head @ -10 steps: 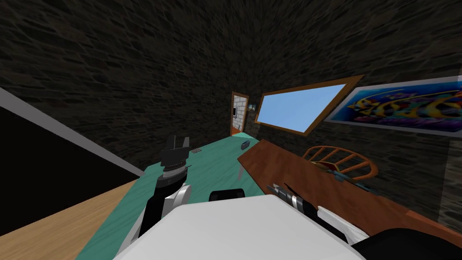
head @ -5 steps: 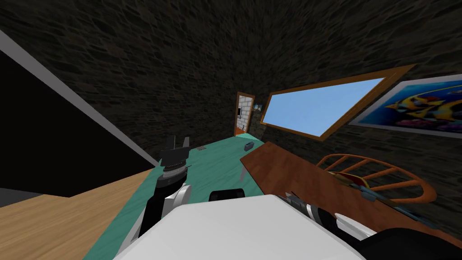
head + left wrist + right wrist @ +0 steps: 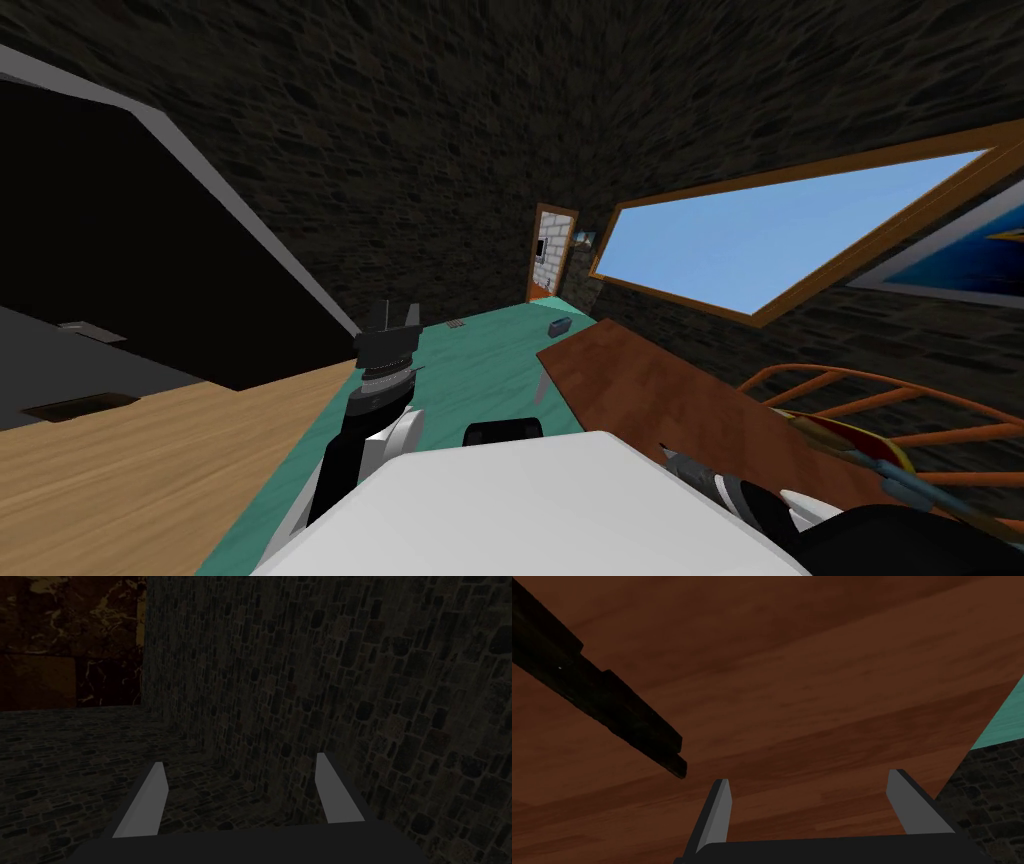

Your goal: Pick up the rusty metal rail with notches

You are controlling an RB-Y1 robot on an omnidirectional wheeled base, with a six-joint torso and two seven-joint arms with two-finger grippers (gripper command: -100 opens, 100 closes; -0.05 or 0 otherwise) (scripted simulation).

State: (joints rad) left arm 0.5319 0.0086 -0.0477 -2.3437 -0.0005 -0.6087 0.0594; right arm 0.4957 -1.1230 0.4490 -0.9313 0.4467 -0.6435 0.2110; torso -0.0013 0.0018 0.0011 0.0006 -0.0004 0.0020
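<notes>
The rail (image 3: 597,696) is a long, very dark bar with stepped notches, lying flat on the brown wooden tabletop (image 3: 822,691). My right gripper (image 3: 809,777) hovers over that tabletop, open and empty; the rail's near end lies just beyond and to the outside of one finger (image 3: 718,811), not between the two. In the head view the table (image 3: 640,385) stands at my right. My left gripper (image 3: 390,322) is raised in front of me over the teal floor, open with nothing in it (image 3: 239,760).
An orange spindle-back chair (image 3: 880,425) stands behind the table under a wide window (image 3: 770,235). A small dark box (image 3: 559,326) sits on the teal floor (image 3: 480,370) near a far doorway (image 3: 552,252). Light wood flooring (image 3: 150,470) and a black area (image 3: 100,250) lie to the left.
My view has swung left: window, chair and table slid rightward and grew, and more of the black area and wood floor came in. My left arm keeps its pose; my right arm has moved right and down in the view.
</notes>
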